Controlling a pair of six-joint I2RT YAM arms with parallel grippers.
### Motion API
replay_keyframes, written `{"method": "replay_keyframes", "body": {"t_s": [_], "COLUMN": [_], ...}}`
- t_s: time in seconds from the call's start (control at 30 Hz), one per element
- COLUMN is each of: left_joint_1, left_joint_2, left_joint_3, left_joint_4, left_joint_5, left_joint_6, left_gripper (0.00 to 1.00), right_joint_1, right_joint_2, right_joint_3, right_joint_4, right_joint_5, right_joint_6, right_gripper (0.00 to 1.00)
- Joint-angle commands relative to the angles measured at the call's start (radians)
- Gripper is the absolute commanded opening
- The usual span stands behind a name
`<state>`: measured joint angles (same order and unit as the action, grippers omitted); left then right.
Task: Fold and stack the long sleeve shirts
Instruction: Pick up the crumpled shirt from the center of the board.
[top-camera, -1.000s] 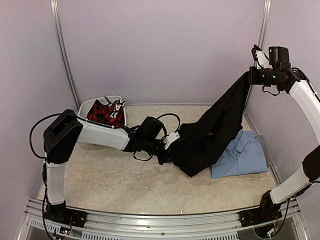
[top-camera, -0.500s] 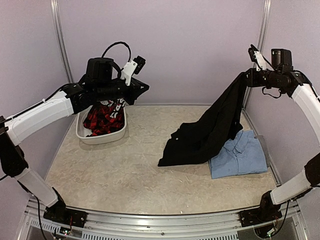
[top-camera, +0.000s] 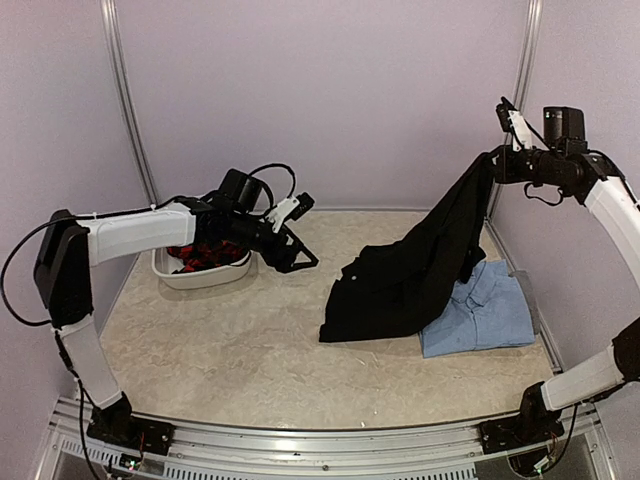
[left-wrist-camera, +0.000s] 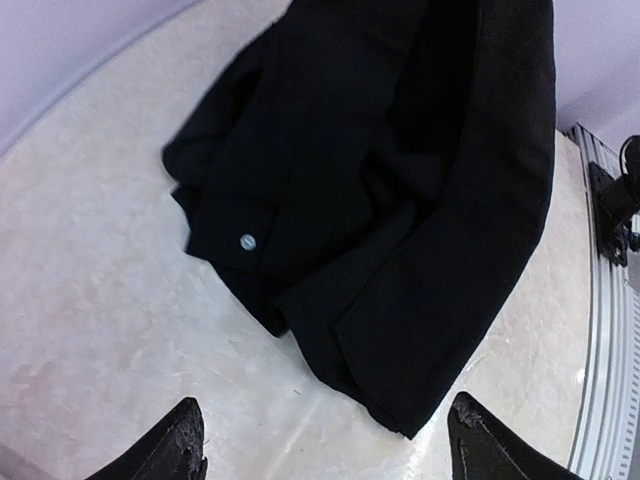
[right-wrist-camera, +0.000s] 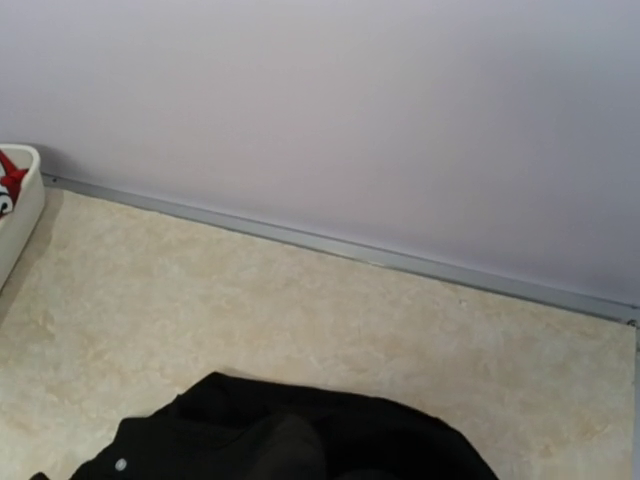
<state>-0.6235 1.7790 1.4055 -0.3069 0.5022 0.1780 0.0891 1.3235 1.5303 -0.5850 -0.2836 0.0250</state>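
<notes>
The black long sleeve shirt (top-camera: 410, 280) hangs from my right gripper (top-camera: 494, 160), which is shut on its top edge high at the back right. Its lower part lies bunched on the table and overlaps the folded light blue shirt (top-camera: 492, 315). My left gripper (top-camera: 296, 260) stands open and empty just left of the black shirt, low over the table. In the left wrist view the black shirt (left-wrist-camera: 380, 200) shows a white button (left-wrist-camera: 247, 240) beyond my left gripper (left-wrist-camera: 325, 450). The right wrist view shows the black shirt (right-wrist-camera: 300, 440) below, with no fingers in sight.
A white basin (top-camera: 190, 280) holding red and black plaid cloth (top-camera: 200, 255) sits at the back left, behind the left arm; its rim (right-wrist-camera: 20, 215) shows in the right wrist view. Purple walls with metal posts (top-camera: 130, 110) enclose the table. A metal rail (top-camera: 320, 445) runs along the front.
My left gripper has let go of the black shirt's lower edge, swung up over the basin, then come down right of it, open. The shirt's lower part settled on the table. The right arm barely moved.
</notes>
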Motion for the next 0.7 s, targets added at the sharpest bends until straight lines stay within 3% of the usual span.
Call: {"method": "replay_keyframes", "body": {"t_s": [0.0, 0.3, 0.67], "left_joint_1": [0.011, -0.009, -0.029], "left_joint_2": [0.126, 0.376, 0.566], "left_joint_3": [0.065, 0.236, 0.402], "left_joint_4": [-0.065, -0.138, -0.141], "left_joint_5": [0.172, 0.254, 0.315], "left_joint_6": [0.079, 0.226, 0.237], "left_gripper": [0.8, 0.79, 0.69], "right_joint_1": [-0.009, -0.008, -0.008], "right_joint_2": [-0.035, -0.044, -0.043], "right_joint_3": [-0.045, -0.092, -0.12], "right_joint_4": [0.044, 0.059, 0.067], "right_joint_5": [-0.003, -0.023, -0.027], "right_joint_6": [0.016, 0.021, 0.02], "right_gripper": [0.0, 0.0, 0.0]}}
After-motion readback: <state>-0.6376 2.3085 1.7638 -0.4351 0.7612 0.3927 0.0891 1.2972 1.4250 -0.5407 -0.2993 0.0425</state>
